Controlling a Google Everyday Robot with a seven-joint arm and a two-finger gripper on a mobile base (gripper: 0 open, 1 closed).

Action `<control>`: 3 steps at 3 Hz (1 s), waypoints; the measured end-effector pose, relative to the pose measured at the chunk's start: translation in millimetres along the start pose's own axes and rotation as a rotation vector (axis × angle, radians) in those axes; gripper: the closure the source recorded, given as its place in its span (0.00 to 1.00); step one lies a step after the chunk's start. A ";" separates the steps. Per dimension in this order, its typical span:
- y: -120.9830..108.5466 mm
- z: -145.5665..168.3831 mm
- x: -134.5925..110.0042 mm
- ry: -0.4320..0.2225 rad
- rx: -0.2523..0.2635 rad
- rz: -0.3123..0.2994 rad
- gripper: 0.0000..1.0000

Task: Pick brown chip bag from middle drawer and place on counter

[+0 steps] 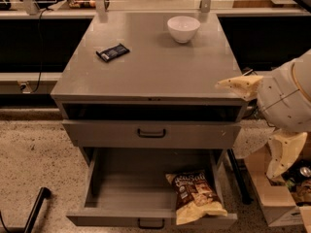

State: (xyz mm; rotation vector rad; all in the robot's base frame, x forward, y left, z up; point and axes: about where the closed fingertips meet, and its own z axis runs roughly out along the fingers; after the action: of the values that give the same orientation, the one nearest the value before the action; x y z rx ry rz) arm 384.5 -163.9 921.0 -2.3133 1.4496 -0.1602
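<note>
The gripper hangs at the right edge (bulky white wrist behind it); its two fingers are splayed wide apart.

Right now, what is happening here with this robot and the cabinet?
The robot has not yet taken the brown chip bag, which lies in the front right corner of the open middle drawer. Its gripper is open and empty, right of the cabinet, near counter height. A white bowl and a black bar sit on the counter.

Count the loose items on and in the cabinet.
3: a bowl at the counter's back right, a black bar at its left, a chip bag in the open drawer's front right. The shut drawer may hide more. The gripper hangs open right of the counter.
</note>
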 end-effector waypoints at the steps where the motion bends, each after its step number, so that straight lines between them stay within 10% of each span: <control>1: 0.0 0.0 0.0 0.000 0.000 0.000 0.00; 3: 58.6 145.7 44.0 0.001 -0.119 0.081 0.00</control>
State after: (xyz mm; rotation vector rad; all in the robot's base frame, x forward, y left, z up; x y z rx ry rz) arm 399.9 -184.9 759.9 -2.3428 1.5901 -0.0535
